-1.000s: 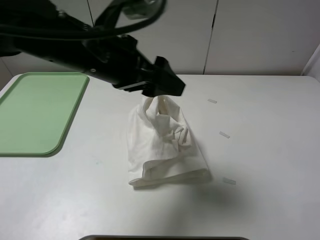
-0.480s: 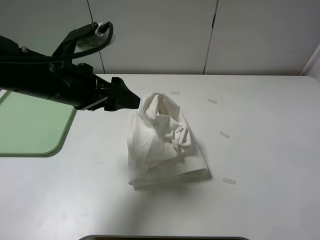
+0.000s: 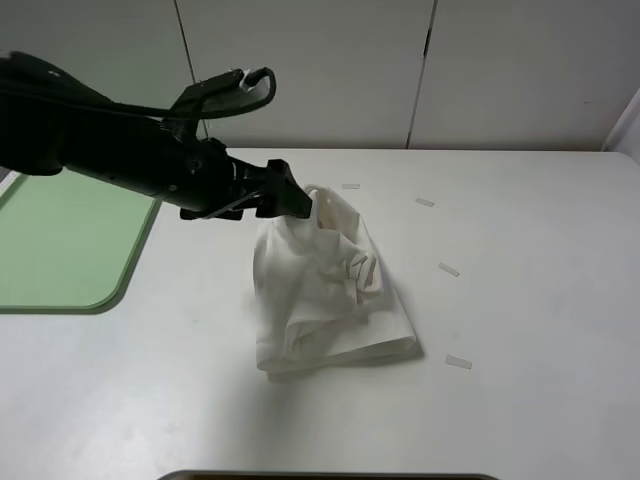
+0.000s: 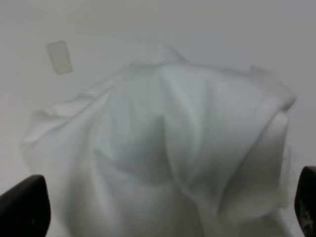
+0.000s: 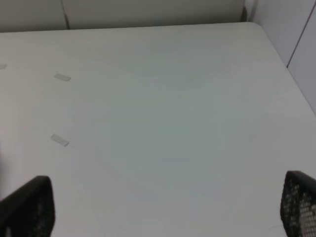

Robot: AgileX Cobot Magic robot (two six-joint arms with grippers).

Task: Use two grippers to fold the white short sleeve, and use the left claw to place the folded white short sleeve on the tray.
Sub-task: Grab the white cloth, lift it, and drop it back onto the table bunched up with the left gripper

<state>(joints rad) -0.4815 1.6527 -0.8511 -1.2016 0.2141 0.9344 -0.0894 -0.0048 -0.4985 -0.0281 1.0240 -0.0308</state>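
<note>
Nearest to you, the white short sleeve [image 3: 325, 290] lay in the middle of the bench [image 3: 520, 380], well apart from the tray [image 3: 70, 240]. Its front edge was rolled into a thick fold, but the far part stood up in a crumpled, wrinkled peak, so I judged the fold as rough and not finished.

In the second before this moment, your left claw [image 3: 293, 204] went away from the shirt's peak toward the tray side, and half a second later it was back at that same far-left peak. Now its tip touched, or almost touched, the cloth there. I read this as a new approach for a grasp (perhaps to lift the shirt toward the tray), not a release.

In the left wrist view the two fingers [image 4: 22, 207] stood wide apart with the white cloth [image 4: 163, 148] between and beyond them, so the left claw was released and gripped nothing.

Your right claw [image 5: 163, 207] was also spread wide over bare bench, near two small tape strips [image 5: 59, 140], and it held nothing.
</note>
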